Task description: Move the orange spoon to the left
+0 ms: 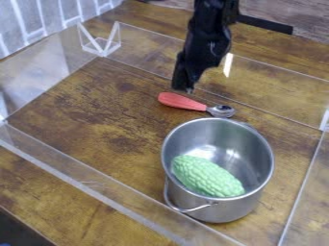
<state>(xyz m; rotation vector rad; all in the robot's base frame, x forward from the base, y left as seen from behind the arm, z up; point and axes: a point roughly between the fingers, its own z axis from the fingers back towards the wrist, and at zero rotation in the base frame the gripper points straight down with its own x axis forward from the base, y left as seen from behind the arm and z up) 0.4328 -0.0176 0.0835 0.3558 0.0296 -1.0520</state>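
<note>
Lying just below end effector (188, 87), orange spoon (195, 106); end effector's fingers together.

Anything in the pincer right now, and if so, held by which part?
Nothing held: the pincer is above the orange spoon, which lies on the table.

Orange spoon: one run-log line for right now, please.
orange spoon | on table, behind pot | fingers shut, just beyond handle | not held | green item in pot
</note>
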